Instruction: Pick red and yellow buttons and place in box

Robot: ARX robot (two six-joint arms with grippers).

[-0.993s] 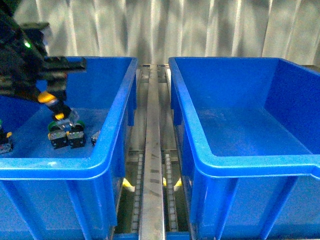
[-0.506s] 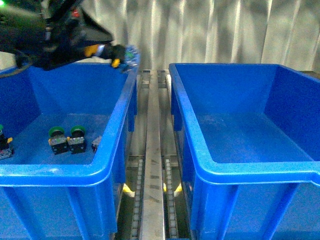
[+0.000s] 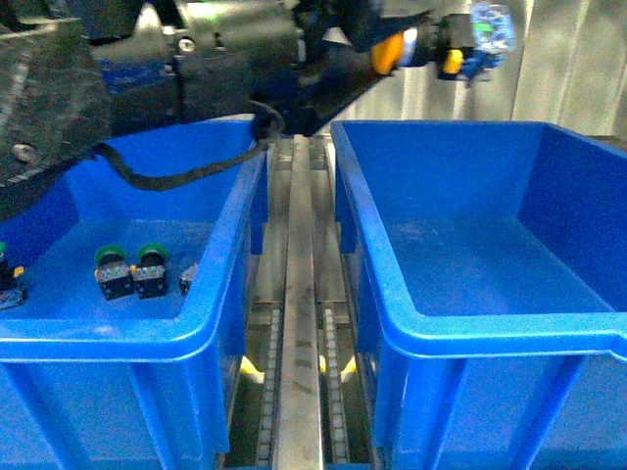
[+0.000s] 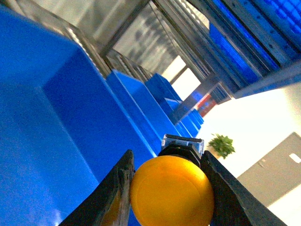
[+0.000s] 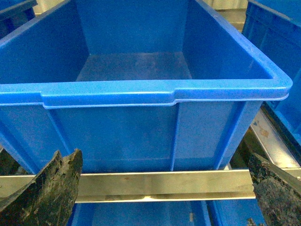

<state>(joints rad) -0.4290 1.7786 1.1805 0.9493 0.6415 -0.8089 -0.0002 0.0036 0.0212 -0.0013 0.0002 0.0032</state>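
Observation:
My left gripper [image 3: 397,49] is shut on the yellow button [image 3: 389,51], holding it high over the back rim of the empty blue box [image 3: 490,338] on the right. In the left wrist view the round yellow cap [image 4: 171,190] is pinched between both dark fingers [image 4: 120,188], and its dark body points away from the camera. In its own wrist view my right gripper [image 5: 164,188] is open and holds nothing. It hangs low in front of a blue box wall [image 5: 141,132]. The red button is not in view.
The left blue crate [image 3: 147,328] holds two green-capped buttons [image 3: 111,259] [image 3: 150,257], a small loose part [image 3: 187,274] and another button [image 3: 6,274] cut off at its left edge. A metal rail [image 3: 297,294] runs between the crates. A metal bar [image 5: 160,183] crosses below the right gripper.
The left arm has lifted the yellow button out of the left crate and swung it right, across the rail, to above the right box's back rim.

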